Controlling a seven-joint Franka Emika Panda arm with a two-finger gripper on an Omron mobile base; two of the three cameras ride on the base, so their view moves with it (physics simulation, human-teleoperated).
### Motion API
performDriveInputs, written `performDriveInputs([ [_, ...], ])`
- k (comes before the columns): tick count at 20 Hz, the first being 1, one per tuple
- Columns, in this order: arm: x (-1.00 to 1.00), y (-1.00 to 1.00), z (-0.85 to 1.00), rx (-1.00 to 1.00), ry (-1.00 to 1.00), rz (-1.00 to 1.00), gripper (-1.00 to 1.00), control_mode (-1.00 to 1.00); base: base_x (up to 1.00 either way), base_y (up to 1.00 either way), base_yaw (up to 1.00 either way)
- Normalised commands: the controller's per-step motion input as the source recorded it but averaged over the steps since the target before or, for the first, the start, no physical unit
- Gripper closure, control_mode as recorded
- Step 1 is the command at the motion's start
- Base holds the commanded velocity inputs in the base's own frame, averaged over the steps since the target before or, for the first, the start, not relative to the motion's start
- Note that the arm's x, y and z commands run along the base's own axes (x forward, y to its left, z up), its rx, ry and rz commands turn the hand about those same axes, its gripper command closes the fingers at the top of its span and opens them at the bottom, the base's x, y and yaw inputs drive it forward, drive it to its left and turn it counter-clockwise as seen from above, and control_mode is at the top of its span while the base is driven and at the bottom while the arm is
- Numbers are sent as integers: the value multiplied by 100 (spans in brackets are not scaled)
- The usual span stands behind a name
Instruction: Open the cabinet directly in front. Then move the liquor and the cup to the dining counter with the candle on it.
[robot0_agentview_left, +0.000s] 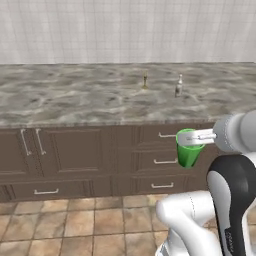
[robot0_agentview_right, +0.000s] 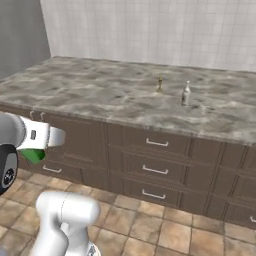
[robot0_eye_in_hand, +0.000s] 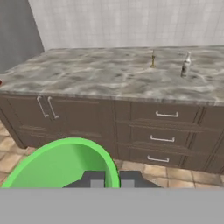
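Green cup (robot0_agentview_left: 189, 149) airborne; liquor (robot0_agentview_left: 178, 86) on dining counter (robot0_agentview_left: 75, 95).

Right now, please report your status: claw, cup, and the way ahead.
Claw shut on green cup. Liquor stands beside candle on dining counter. Nothing blocking.

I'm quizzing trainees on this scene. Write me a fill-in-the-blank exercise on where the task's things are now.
1. The tool is shut on the rim of the ____.
2. On the counter, beside the candle, stands the ____.
3. The cup is held in front of the counter's ____.
4. The cup's colour is ____.

Missing words: cup; liquor; drawers; green
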Motion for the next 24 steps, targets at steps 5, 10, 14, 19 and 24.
performDriveInputs([
  [5,0,0,0,0,0,0,100,100,90,85,-33],
  [10,0,0,0,0,0,0,100,100,98,35,-25],
  [14,0,0,0,0,0,0,100,100,97,11,-16],
  [19,0,0,0,0,0,0,100,100,98,1,-15],
  [24,0,0,0,0,0,0,100,100,56,0,-5],
])
